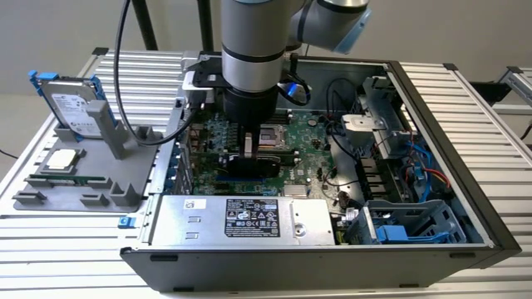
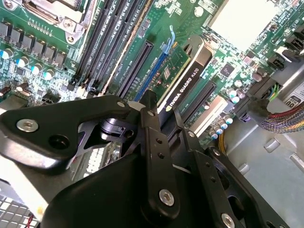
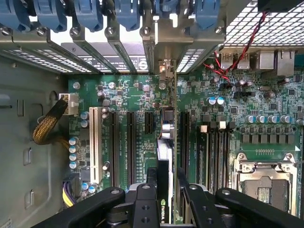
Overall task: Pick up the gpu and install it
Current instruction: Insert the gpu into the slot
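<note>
Power supply sits nearest in the exterior view, along the near wall of the open case. Behind it the arm comes straight down over the motherboard, gripper low over the board's middle, clamped on a dark card, the gpu, held on edge. On the table, by the exterior view's left edge, a grey rack carries a hard drive and a memory stick, well apart from the case. Second wrist view: black gripper links fill the near part, fingers closed narrow on the gpu, green board on one face, black shroud edge on the other. Card runs away from the claw, long axis in line with the long black slots and the blue slot beside it; whether its edge is seated in a slot or just above, can't tell. First wrist view: gripper pinches the gpu, seen edge-on, long axis pointing at the rear wall brackets, card lying between slots, CPU socket off to one side. Judgement: card is lined up with the slot row, carried directly under the claw, install not clearly finished.
</note>
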Robot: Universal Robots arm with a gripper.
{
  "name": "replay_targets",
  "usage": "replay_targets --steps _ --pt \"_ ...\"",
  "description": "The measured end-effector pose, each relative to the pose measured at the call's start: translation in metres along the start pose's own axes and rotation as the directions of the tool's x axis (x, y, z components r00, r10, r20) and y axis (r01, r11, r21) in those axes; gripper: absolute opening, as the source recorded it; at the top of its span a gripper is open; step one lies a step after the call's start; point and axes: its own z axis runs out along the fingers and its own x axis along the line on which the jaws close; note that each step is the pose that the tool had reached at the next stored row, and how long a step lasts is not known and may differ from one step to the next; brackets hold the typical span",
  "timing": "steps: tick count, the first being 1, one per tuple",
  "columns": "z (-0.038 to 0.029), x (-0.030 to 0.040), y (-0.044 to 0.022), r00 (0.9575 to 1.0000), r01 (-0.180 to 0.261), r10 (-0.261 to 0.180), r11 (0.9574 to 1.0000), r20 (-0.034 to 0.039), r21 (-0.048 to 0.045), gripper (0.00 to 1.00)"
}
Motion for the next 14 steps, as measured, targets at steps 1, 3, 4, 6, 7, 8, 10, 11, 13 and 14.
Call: replay_targets --steps 1,3,4,6,7,8,10,11,13,14 --pt "0.0000 0.0000 0.0000 1.0000 0.000 0.000 1.0000 0.0001 0.0000 0.00" --pt "0.0001 0.0000 0.0000 1.0000 0.000 0.000 1.0000 0.0002 0.0001 0.00" --pt "0.0001 0.0000 0.0001 1.0000 0.000 0.000 1.0000 0.0002 0.0001 0.00" --pt "0.0001 0.0000 0.0001 1.0000 0.000 0.000 1.0000 0.0002 0.0002 0.00" --pt "0.0001 0.0000 0.0001 1.0000 0.000 0.000 1.0000 0.0001 0.0001 0.00" --pt "0.0001 0.0000 0.0001 1.0000 0.001 -0.001 1.0000 0.0001 0.0003 0.00" --pt "0.0001 -0.0003 0.0003 1.0000 0.001 -0.001 1.0000 -0.0001 0.0003 0.00" --pt "0.0004 -0.0003 0.0003 1.0000 0.002 -0.002 1.0000 -0.0001 0.0001 0.00" --pt "0.0010 -0.0003 0.0005 1.0000 0.002 -0.002 1.0000 -0.0005 -0.0001 0.00" --pt "0.0010 -0.0003 0.0005 1.0000 0.002 -0.002 1.0000 -0.0005 -0.0001 0.00"
